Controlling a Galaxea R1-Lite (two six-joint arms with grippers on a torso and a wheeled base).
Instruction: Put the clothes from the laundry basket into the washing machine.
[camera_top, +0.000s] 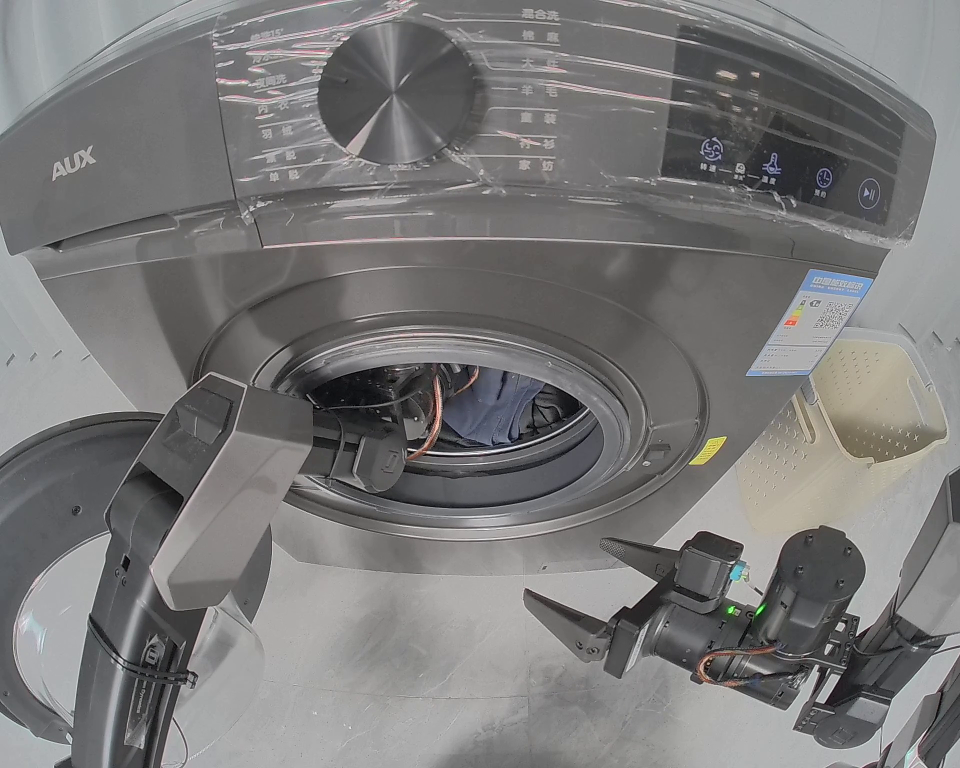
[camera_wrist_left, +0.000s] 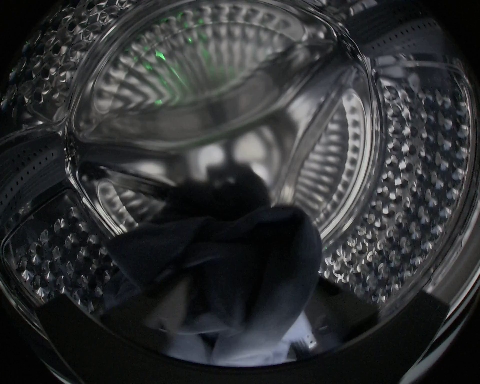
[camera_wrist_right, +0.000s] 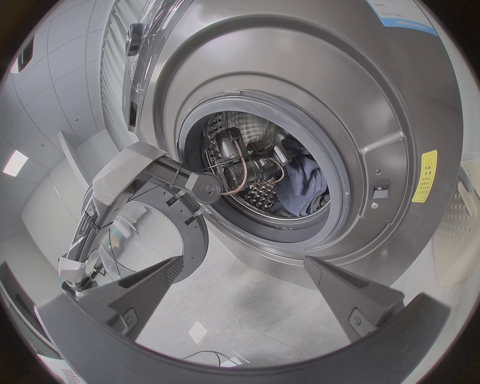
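Mid-frame, the grey washing machine's (camera_top: 500, 290) dimpled steel drum (camera_wrist_left: 415, 165) holds a crumpled dark blue garment (camera_wrist_left: 240, 260), perhaps with paler cloth beneath. The left arm (camera_top: 215, 480) reaches inside; its grip cannot be told. Lower right, the right gripper's (camera_top: 566, 570) fingers (camera_top: 640, 555) gape wide, empty. A cream perforated laundry basket (camera_top: 880, 400) tilts at the right edge.

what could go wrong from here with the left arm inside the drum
1. The blue clothes are piled near the front of the drum, right beside the left arm. Pulling the arm out could drag them over the door seal.
2. The arm's coiled copper cable hangs close to the seal and might snag on it or on the cloth.
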